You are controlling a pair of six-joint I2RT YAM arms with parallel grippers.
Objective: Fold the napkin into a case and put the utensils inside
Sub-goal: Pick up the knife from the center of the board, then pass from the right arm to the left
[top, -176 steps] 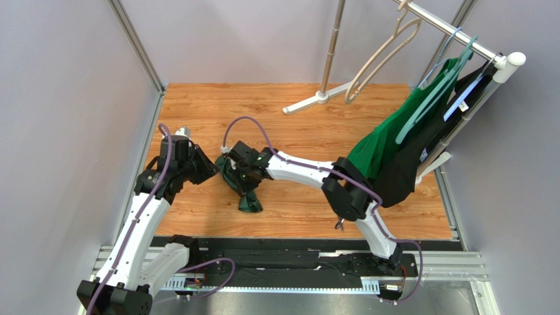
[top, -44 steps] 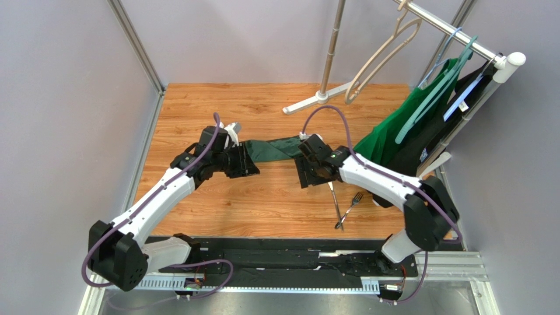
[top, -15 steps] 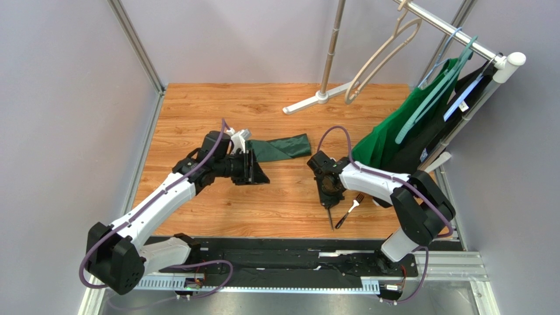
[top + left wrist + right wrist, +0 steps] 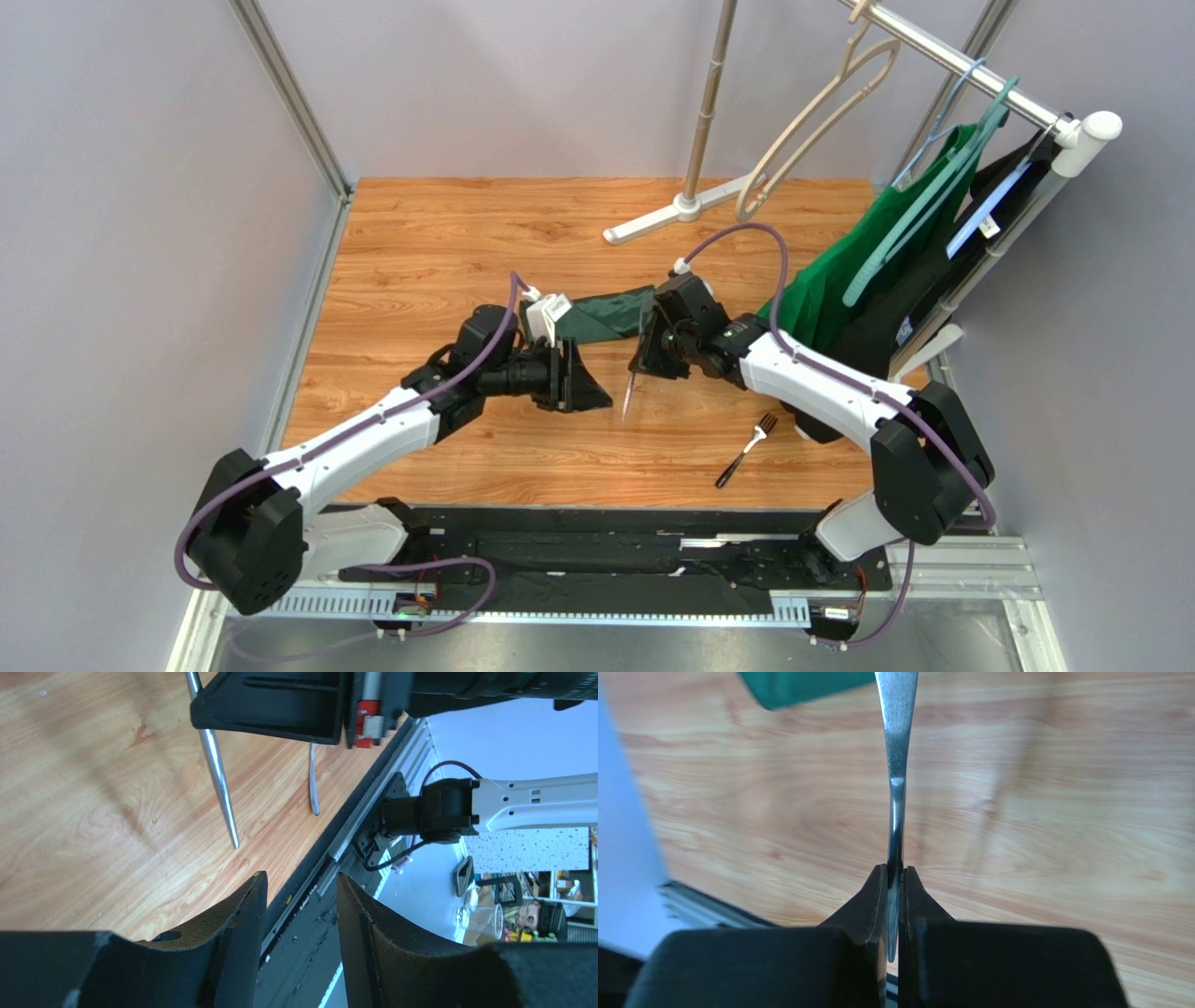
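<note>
The right end effector is clamped on a slim silver utensil, just near of the dark green case mid-bench. The left end effector faces it, fingers apart. The fork lies near-right.

On the wooden table lie the green case and a fork.
</note>
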